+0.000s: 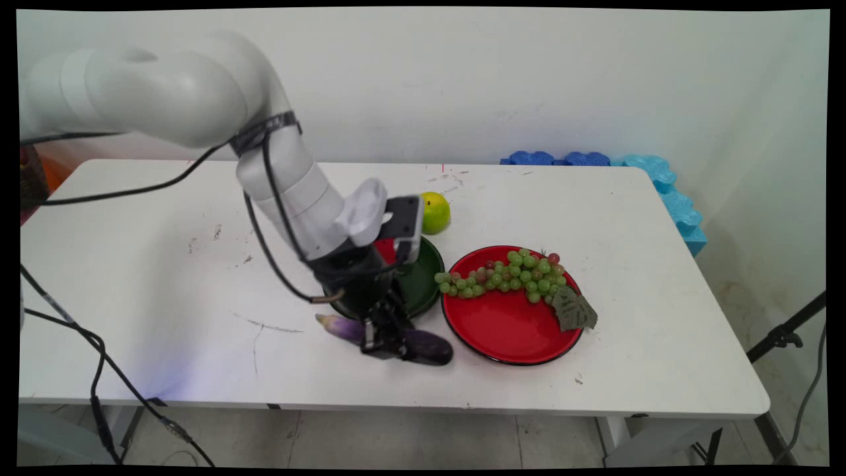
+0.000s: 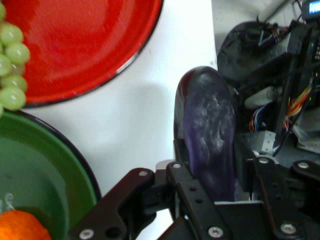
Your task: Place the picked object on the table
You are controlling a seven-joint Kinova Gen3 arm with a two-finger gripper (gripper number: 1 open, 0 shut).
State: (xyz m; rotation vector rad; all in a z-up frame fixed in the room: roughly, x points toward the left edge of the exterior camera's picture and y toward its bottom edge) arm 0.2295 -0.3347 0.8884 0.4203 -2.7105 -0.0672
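My black gripper [image 1: 385, 334] sits over a dark purple eggplant [image 1: 423, 346] whose stem end fades to pale lilac and whose skin shows whitish scuffed streaks in my hand view. The plate [image 1: 423, 281] beside it is deep green with a dark rim and carries an orange fruit [image 2: 20, 227]. The other plate [image 1: 505, 327] is bright red, edged in black, bearing light green grapes [image 1: 509, 274] with a few reddish ones and a dull grey-green leaf [image 1: 574, 309]. A yellow-green round fruit [image 1: 435, 211] lies on my white table [image 1: 165, 277].

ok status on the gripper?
Gripper shut on eggplant, down at table. Green plate just behind, red plate with grapes beside.
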